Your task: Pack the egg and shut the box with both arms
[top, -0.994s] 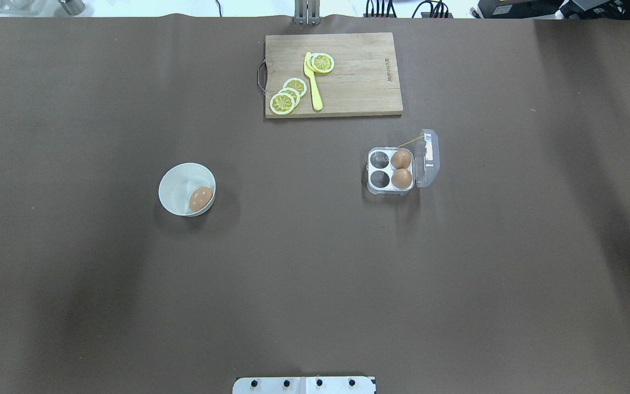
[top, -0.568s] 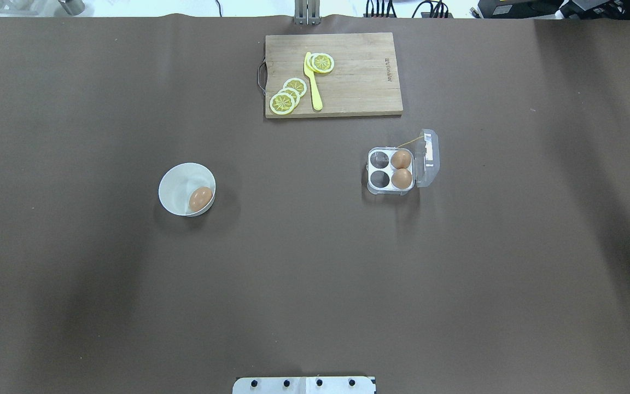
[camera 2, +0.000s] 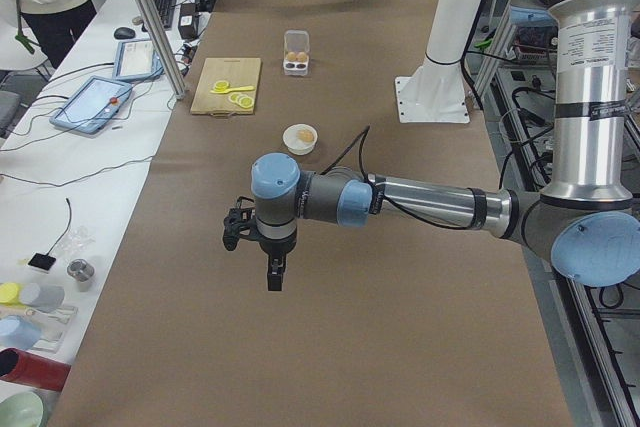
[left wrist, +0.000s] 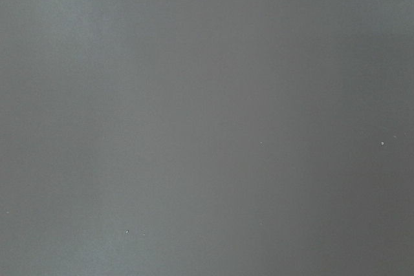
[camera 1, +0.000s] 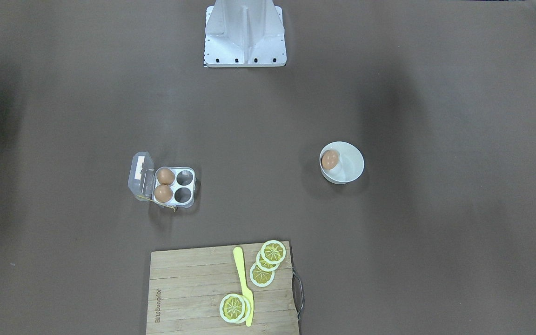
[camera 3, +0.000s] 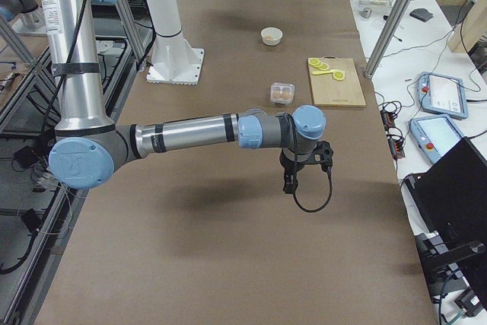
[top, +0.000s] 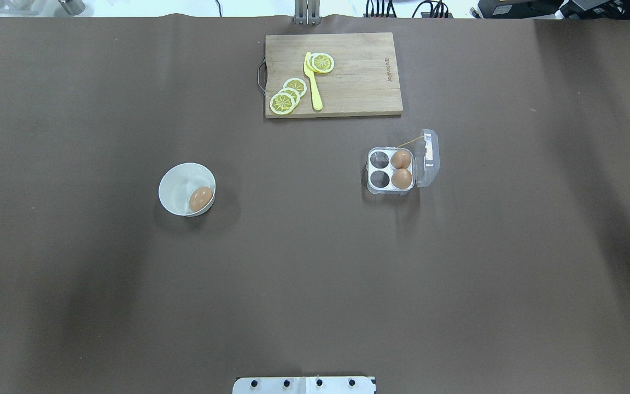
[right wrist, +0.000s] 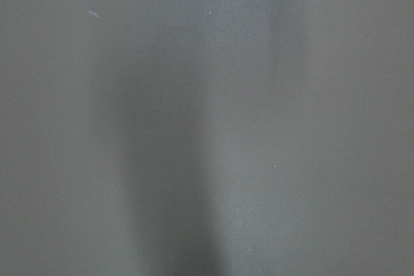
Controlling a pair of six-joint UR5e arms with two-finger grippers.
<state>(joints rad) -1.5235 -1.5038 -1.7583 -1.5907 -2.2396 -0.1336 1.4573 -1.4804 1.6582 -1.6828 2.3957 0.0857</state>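
Note:
One light-brown egg (top: 200,198) lies in a round white bowl (top: 178,180) on the left of the overhead view. The clear box (top: 379,169) stands right of centre with its lid (top: 430,158) open to the right. Two more eggs (top: 401,169) fill its right cells and its left two cells are empty. My left gripper (camera 2: 272,272) shows only in the exterior left view, above bare table well short of the bowl (camera 2: 300,137). My right gripper (camera 3: 290,184) shows best in the exterior right view, short of the box (camera 3: 282,93). I cannot tell whether either is open or shut. Both wrist views show only brown table cover.
A wooden cutting board (top: 348,82) with lemon slices (top: 287,96) and a yellow knife (top: 313,82) lies at the far edge behind the box. The white pedestal base (camera 1: 244,32) stands at the near edge. An operators' table runs along one long side of the table.

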